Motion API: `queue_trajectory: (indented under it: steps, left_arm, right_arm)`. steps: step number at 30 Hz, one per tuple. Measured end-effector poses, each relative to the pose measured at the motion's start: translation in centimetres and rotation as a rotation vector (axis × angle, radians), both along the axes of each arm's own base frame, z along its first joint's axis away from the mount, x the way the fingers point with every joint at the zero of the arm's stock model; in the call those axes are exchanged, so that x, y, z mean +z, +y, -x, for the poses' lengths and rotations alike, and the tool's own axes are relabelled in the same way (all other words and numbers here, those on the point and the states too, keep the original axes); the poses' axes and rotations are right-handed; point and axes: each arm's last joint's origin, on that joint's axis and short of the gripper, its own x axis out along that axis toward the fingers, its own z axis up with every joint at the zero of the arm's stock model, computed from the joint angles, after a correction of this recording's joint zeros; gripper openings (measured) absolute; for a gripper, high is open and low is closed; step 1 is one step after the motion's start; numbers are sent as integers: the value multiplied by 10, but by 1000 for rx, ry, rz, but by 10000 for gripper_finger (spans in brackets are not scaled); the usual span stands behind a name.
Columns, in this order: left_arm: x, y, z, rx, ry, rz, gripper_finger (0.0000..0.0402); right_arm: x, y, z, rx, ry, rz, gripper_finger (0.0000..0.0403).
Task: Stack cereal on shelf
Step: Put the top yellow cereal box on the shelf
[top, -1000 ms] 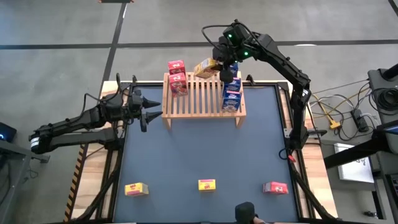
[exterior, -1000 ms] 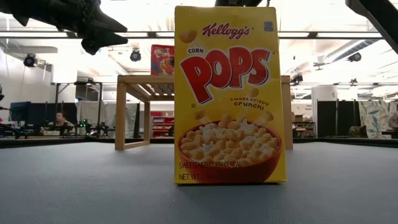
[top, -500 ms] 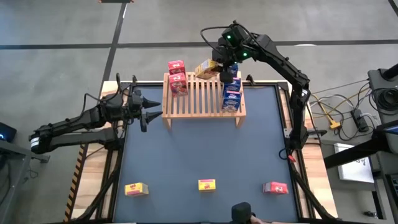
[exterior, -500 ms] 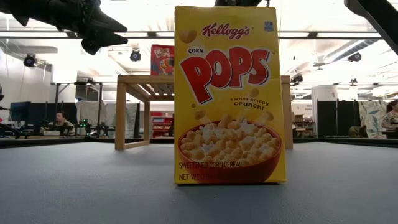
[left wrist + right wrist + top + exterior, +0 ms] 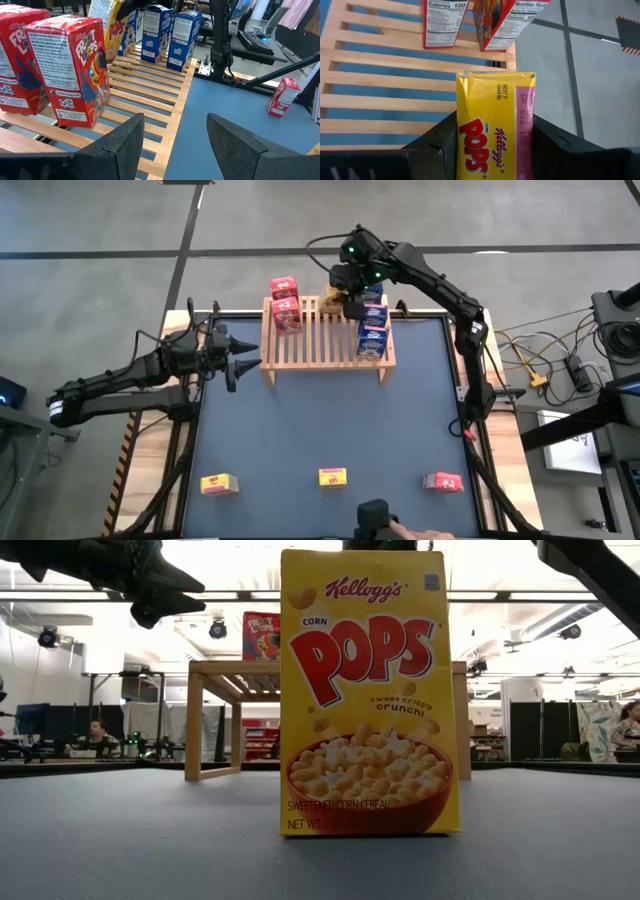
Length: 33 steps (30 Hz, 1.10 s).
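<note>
While the right gripper [image 5: 492, 145] hangs over the back edge of the shelf [image 5: 328, 335], its fingers grasp a yellow cereal box [image 5: 495, 125] between them, beside the blue boxes [image 5: 372, 330] standing on the slats. Two red boxes [image 5: 285, 305] stand at the shelf's other end. Parked left of the shelf, the left gripper [image 5: 175, 140] is spread apart and empty. Three more boxes [image 5: 331, 477] lie along the worktop's [image 5: 320, 420] near edge.

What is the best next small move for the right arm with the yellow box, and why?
Probably lower it onto the rack. The right gripper holds the yellow Corn Pops box above the wooden rack, near the rack's back edge, with free slats between the red boxes and blue boxes.
</note>
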Motion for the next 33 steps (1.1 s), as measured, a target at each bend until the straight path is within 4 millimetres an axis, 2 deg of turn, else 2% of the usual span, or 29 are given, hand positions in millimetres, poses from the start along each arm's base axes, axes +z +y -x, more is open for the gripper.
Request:
queue_trajectory:
  steps: [33]
  left_arm:
    - [-2,1,-4,0,18,7,200]
  right_arm:
    - [-1,-3,-6,-16,-40,3,183]
